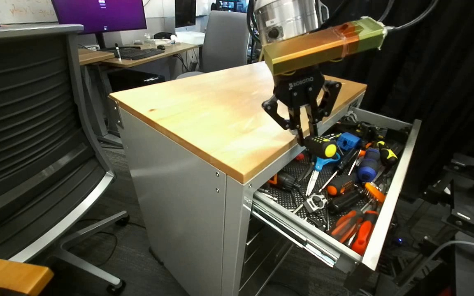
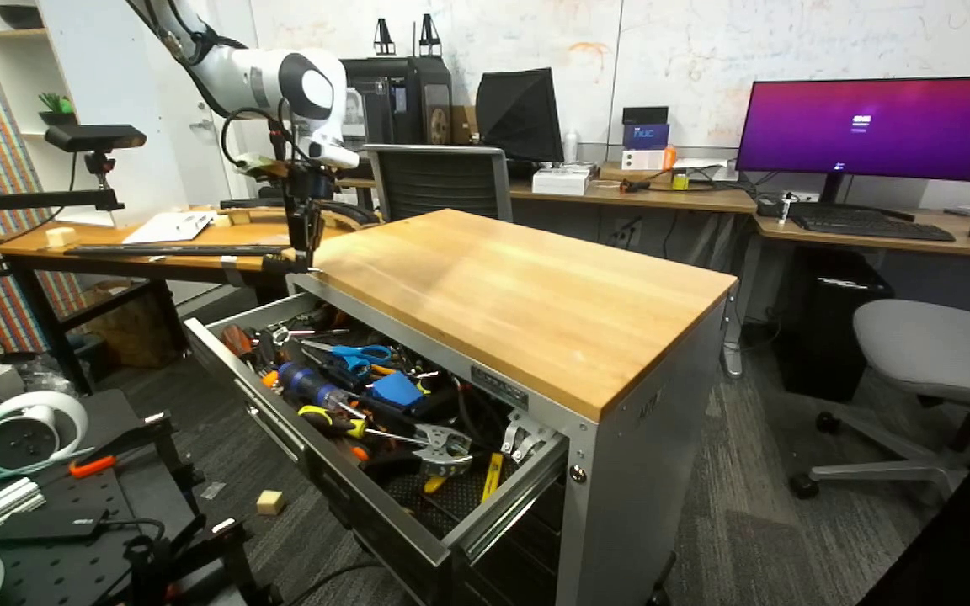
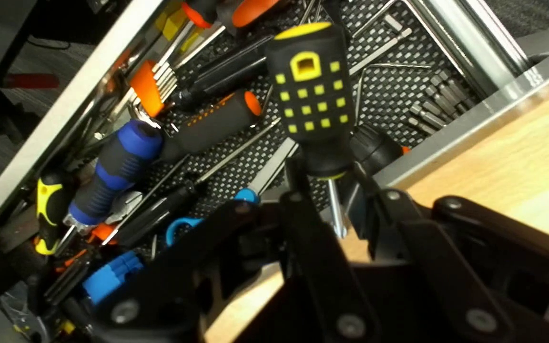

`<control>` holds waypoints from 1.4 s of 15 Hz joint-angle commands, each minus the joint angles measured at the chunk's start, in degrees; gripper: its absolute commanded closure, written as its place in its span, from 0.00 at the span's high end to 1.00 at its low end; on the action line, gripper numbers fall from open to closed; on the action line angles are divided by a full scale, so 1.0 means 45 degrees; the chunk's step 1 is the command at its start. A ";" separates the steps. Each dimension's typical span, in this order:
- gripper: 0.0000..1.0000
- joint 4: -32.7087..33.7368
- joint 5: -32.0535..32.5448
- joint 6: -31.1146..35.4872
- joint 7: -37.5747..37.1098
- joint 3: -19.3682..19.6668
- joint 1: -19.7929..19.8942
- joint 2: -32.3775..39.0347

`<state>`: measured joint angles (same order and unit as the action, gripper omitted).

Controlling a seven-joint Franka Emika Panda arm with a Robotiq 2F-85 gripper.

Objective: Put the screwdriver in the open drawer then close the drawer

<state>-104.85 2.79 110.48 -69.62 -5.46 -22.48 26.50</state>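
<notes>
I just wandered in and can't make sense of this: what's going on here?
A robot arm has a black-and-yellow screwdriver pinched in its gripper, with the handle out over an open drawer of tools. The job is to put the screwdriver in there, then shut the drawer. Neither step is done yet.

Yellow-dotted black screwdriver hangs sideways above the open drawer.

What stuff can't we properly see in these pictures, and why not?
The tip of the screwdriver: too small to tell its shape, wrist view.
Drawer bottom: partly hidden under tools, wrist view.
Robot arm: upper part cut off by the top edge, both exterior views.
Marks on the purple screen: too small, both exterior views.
Whiteboard writing: too faint to read in an exterior view.
</notes>
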 commanded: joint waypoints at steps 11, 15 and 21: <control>0.99 -0.4673 -0.1445 0.1233 -0.1059 -0.0491 0.1257 -0.2899; 1.00 -0.6194 -0.2922 0.0821 -0.0648 -0.0852 0.1423 -0.3048; 0.58 -0.6528 -0.3671 0.0074 0.2236 -0.1467 0.1375 -0.2123</control>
<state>-134.53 -11.88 113.74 -66.83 -10.41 -17.10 15.98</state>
